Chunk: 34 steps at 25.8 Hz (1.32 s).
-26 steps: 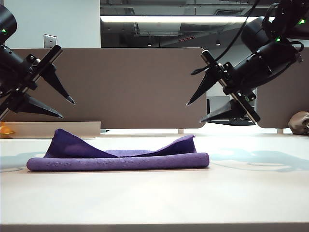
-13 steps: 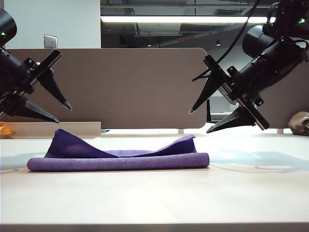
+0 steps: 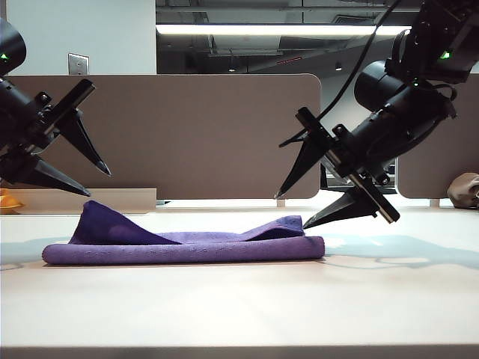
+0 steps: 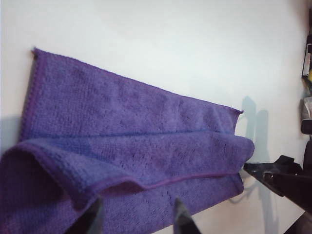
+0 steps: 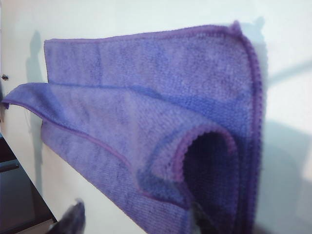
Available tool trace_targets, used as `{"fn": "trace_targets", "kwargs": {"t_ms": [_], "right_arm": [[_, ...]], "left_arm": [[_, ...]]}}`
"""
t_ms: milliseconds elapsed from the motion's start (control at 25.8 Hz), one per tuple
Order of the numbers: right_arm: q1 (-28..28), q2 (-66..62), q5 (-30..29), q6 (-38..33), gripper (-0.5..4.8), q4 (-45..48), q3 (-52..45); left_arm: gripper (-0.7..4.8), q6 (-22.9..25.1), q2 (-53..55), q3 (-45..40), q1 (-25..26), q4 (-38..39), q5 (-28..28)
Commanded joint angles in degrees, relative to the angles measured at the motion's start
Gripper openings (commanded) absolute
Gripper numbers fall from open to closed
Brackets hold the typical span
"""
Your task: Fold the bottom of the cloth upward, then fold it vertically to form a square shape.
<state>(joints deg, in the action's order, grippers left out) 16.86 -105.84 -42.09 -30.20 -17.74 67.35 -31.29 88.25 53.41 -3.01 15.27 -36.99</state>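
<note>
The purple cloth lies folded lengthwise on the pale table, its top layer humped up at the left end and slightly raised at the right. My left gripper hangs open above the cloth's left end, apart from it. In the left wrist view the cloth fills the frame below the left gripper, whose fingers hold nothing. My right gripper stands open just over the cloth's right end, its lower finger close to the raised corner. The right wrist view shows the cloth's curled corner near the open right gripper.
A tan partition panel runs behind the table. A small brown lump sits at the far right, and something orange at the far left edge. Bare tabletop lies in front of the cloth.
My right gripper has come down and leftward toward the cloth's right end, its jaws spread a little wider. The left gripper has tilted slightly downward in place. The cloth's raised right corner is a little lower.
</note>
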Motion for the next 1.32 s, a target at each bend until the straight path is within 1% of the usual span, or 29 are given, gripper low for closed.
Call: {"fn": "trace_targets", "kwargs": {"t_ms": [39,272,349,466,660,854,931,1009,1048,1203,1319], "right_arm": [[0.11,0.28,-0.52,-0.46,2.75,2.86,0.15],[-0.04,0.28,-1.46,-1.27,2.75,3.28,0.17],[-0.07,0.28,-1.46,-1.33,2.75,4.02,0.17],[0.26,0.26,-1.46,-2.01,2.75,8.07,0.17],[0.50,-1.44,-1.55,-9.01,2.74,16.17,0.52],[0.50,-3.80,-1.49,-8.79,2.74,17.33,2.29],[0.48,-3.89,-1.44,-8.79,2.74,18.58,2.67],[0.39,-3.39,-1.97,-8.90,2.75,16.57,4.20],[0.42,-2.34,-2.01,-8.72,2.75,12.83,4.94],[0.68,-0.70,-1.49,-6.36,2.75,8.09,4.94],[0.66,0.17,-0.33,-5.53,2.75,6.34,4.94]], "left_arm": [[1.83,0.92,-0.15,0.09,0.09,0.31,-0.24],[1.82,1.40,-0.13,0.07,0.13,0.28,-0.11],[1.82,2.36,-0.13,0.07,0.20,0.22,-0.09],[1.81,2.62,-0.13,0.09,0.20,-0.15,1.14],[1.78,2.60,-0.13,0.09,0.20,-1.64,3.52],[1.77,2.82,-0.11,0.09,0.20,-4.33,5.97],[1.76,2.80,-0.11,0.09,0.20,-4.96,5.92],[1.75,2.80,-0.11,0.09,0.13,-4.63,4.31],[1.75,2.78,-0.11,0.09,0.07,-3.89,3.50],[1.75,2.89,-0.11,0.07,0.07,-0.96,3.37],[1.74,4.28,-0.11,0.07,0.07,0.59,3.37]]}}
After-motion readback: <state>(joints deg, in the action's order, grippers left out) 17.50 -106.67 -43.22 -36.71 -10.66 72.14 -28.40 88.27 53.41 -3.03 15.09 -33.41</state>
